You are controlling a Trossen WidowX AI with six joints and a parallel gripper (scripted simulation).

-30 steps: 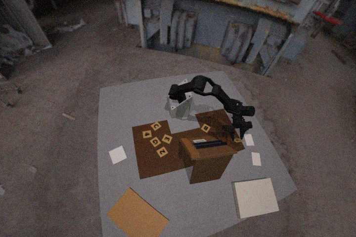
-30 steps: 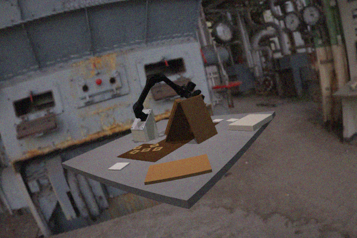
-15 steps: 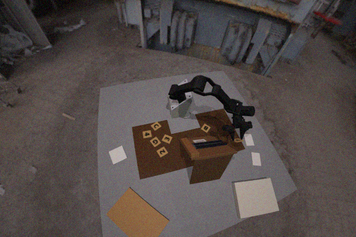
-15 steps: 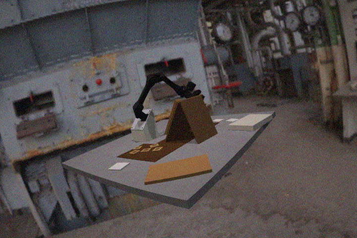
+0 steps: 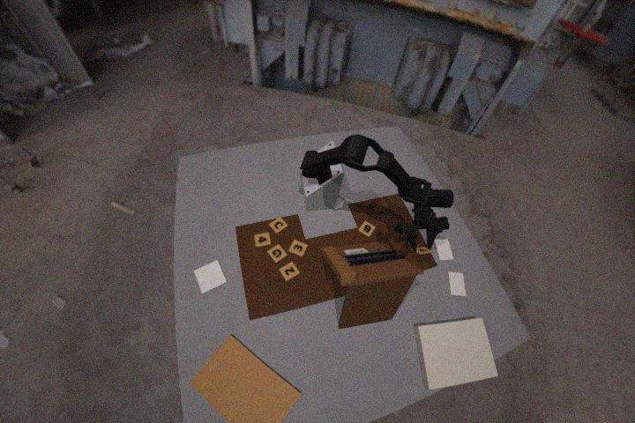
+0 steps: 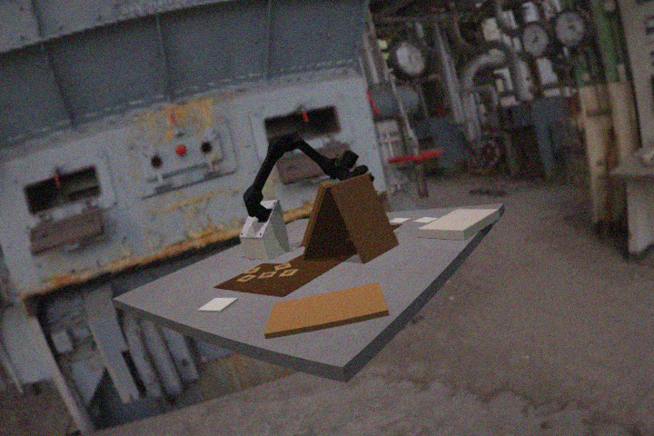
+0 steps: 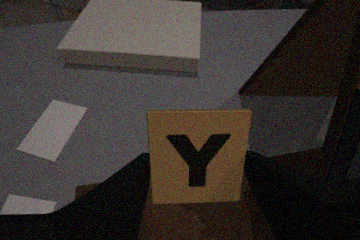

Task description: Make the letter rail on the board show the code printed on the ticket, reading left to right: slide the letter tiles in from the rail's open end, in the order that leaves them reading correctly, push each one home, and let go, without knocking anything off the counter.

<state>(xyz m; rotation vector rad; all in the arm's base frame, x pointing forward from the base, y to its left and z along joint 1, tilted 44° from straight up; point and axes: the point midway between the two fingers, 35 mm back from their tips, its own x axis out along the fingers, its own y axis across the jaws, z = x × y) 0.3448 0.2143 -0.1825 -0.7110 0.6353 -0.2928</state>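
Note:
My gripper is shut on the Y tile, which stands upright with its letter facing the wrist camera. It is held just beyond the right end of the board. The dark letter rail runs along the board's upper face, with the pale ticket above it; the print is too small to read. No tile shows in the rail. Loose on the brown mat lie tiles C, 4, G, 3, Z or 2, and B or 8.
A cream block lies at the front right and an orange slab at the front left. White cards lie right of the gripper and at the left.

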